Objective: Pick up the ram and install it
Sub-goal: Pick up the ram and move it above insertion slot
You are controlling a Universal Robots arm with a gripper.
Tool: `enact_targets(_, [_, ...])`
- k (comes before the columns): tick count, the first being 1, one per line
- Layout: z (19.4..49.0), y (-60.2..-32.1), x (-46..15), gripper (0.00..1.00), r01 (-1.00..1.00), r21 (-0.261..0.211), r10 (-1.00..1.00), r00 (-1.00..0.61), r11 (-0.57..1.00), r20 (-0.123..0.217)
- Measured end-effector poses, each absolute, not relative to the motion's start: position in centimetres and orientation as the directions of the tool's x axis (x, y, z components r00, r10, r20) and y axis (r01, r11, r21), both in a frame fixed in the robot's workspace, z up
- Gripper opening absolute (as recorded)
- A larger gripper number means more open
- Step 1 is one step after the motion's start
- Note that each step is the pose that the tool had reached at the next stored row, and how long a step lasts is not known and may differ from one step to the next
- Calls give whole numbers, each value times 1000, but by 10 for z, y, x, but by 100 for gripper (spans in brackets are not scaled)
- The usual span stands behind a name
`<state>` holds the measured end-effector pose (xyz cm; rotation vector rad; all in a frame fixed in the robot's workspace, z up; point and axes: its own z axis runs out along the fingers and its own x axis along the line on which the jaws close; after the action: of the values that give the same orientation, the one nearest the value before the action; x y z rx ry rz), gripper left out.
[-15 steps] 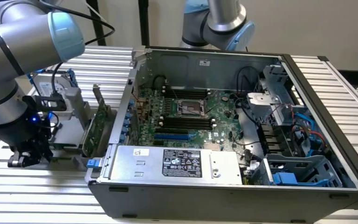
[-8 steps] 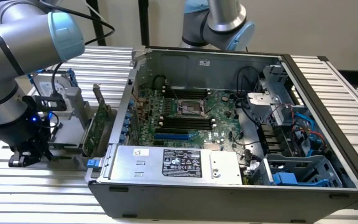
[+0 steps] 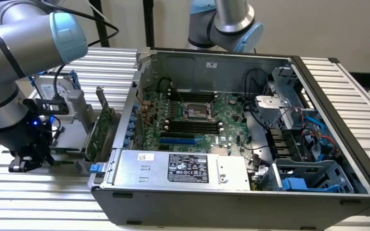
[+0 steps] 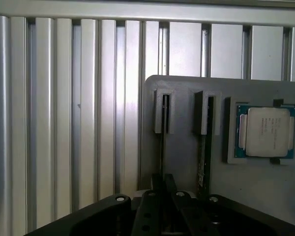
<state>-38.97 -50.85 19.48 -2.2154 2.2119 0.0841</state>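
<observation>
Wrist view: the ram [image 4: 162, 147] stands on edge in a slotted grey holder [image 4: 184, 147], seen as a thin dark line running straight out from the gripper [image 4: 162, 183]. The gripper sits right over the stick's near end and in line with it. Whether it is clamped on the stick or only straddling it, I cannot tell.

The step in hand looks like taking the ram out of its holder. Done well, that likely means staying centred on the stick, gripping its two flat faces squarely, and drawing it out along the holder's guide posts rather than at a slant. A thin board like this would probably bind or flex if tilted.

Just beside the gripper's line, a second stick [image 4: 203, 157] stands in a parallel slot, close enough that a wide or skewed grasp might brush it. Beyond that, farther to the same side, a processor chip [image 4: 265, 132] lies flat in a recess of the holder. The holder rests on a ribbed aluminium table [image 4: 64, 123].

In the exterior view the gripper [image 3: 27, 163] hangs low over the table. A green expansion card [image 3: 100, 130] stands upright between it and the open computer case [image 3: 236, 202], whose black memory slots [image 3: 188, 127] lie well away from the gripper. The card and the case wall are the likeliest obstacles. A hard drive [image 3: 48, 86] stands behind the arm.
</observation>
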Motion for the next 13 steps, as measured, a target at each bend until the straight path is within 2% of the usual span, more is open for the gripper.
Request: enact_targets(13, [195,-509,-390,0,-999,33,-999,-13,11,-36])
